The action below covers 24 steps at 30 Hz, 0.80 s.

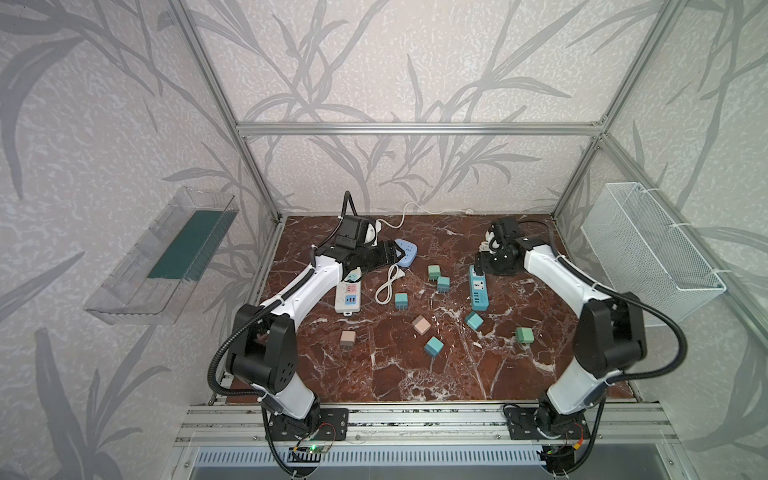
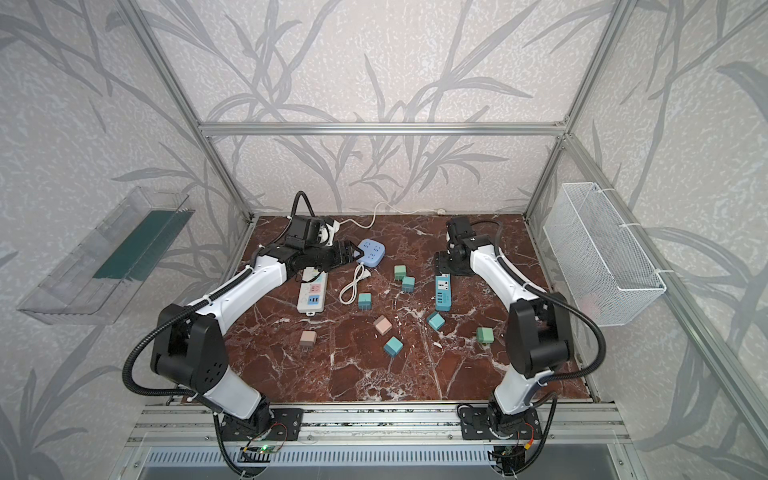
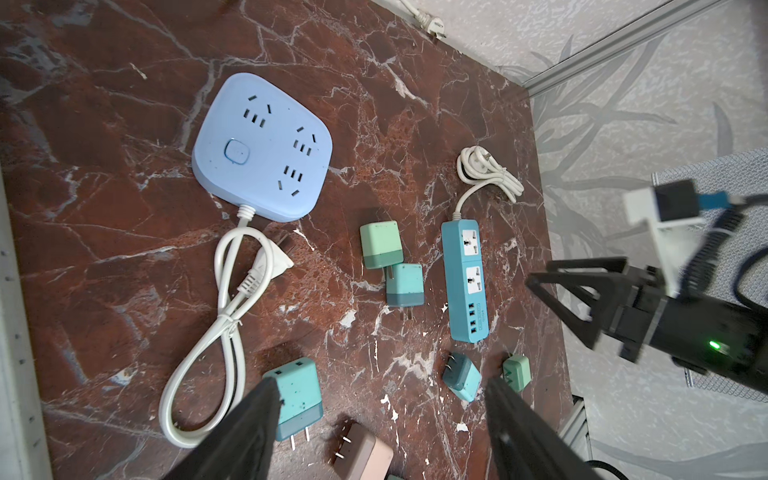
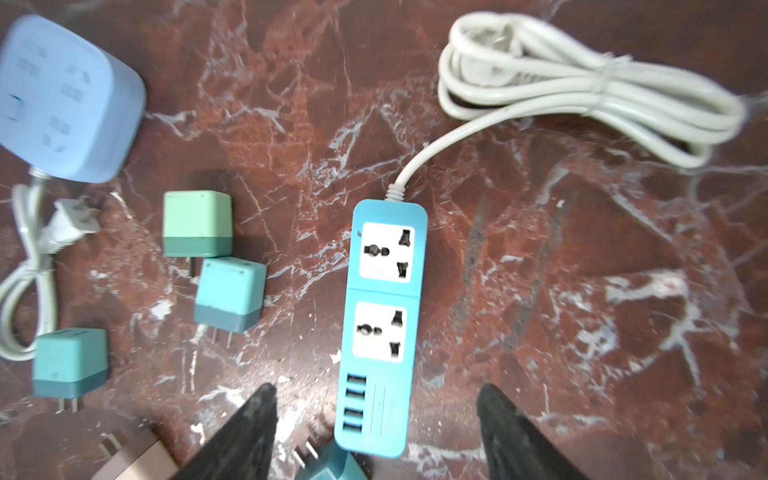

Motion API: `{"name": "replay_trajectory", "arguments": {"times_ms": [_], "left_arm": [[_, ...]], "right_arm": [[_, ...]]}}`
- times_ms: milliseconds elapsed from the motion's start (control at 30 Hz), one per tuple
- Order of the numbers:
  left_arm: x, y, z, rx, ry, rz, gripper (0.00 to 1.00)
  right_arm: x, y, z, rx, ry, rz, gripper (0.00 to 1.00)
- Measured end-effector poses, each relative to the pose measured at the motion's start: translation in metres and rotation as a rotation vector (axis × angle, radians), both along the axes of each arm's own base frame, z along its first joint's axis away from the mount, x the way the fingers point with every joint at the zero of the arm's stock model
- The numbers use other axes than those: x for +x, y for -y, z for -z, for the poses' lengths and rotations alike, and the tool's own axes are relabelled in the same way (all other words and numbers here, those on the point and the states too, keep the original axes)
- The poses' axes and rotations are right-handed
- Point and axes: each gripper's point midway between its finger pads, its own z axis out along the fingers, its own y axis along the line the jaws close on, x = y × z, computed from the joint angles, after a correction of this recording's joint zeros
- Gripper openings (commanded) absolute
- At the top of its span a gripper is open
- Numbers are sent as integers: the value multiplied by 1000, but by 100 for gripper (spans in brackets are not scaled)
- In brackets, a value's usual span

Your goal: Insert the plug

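Several cube plugs lie on the marble table (image 1: 415, 374): two green ones (image 1: 434, 272), teal ones (image 1: 443, 284) (image 1: 401, 300) and two pink ones (image 1: 421, 324). Sockets are offered by a teal power strip (image 1: 478, 291), a rounded blue strip (image 3: 262, 145) and a white strip (image 1: 348, 297). My left gripper (image 3: 380, 384) is open and empty, hovering by the blue strip's near edge (image 2: 372, 251). My right gripper (image 4: 376, 395) is open and hangs above the teal strip (image 4: 384, 316), its USB end between the fingers and untouched. Neither gripper holds a plug.
A white wire basket (image 1: 648, 249) hangs on the right wall and a clear tray (image 1: 162, 257) on the left wall. Coiled white cords lie by the blue strip (image 3: 224, 324) and behind the teal strip (image 4: 582, 83). Aluminium frame posts border the table.
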Motion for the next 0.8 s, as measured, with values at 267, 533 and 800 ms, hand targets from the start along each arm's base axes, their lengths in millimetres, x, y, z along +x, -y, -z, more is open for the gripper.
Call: {"name": "replay_trajectory", "arguments": {"times_ms": [267,533,800], "left_arm": [[-8,12,-8,-10,18,31,78],[-13,20,-8,-28,11,48,77],[-16,24,-8,-36,7,61,78]], "right_arm": [[-119,84,42,-6,-66,337,70],[-150,101,81,91,-177,412,68],[-140,89,116,139,-290,387,65]]}}
